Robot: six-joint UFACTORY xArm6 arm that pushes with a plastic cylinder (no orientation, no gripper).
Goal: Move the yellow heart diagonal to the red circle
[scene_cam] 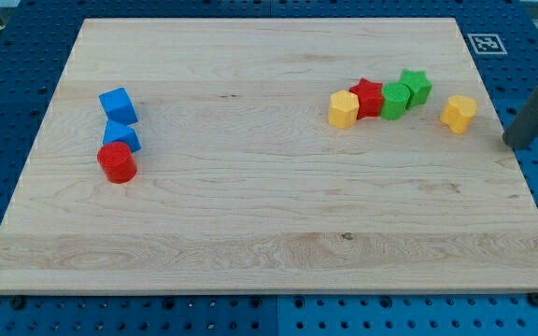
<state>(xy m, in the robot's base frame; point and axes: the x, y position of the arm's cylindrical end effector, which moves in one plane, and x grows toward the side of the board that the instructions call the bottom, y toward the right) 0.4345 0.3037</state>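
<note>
Two blue blocks (118,105) (120,134), two red (117,162) (367,97), two green (395,100) (416,86), two yellow (343,109) (458,113).

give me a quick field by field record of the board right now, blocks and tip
my tip: at the view's right edge, right of the yellow heart, apart from it
red circle: view's left, touching a blue block
second blue block: just above those
row at upper right: yellow block, red star, green block, green star
surface: wooden board

Two blue blocks (119,119) far from yellow (343,109), red star (368,97), perhaps two green (405,93).
</note>
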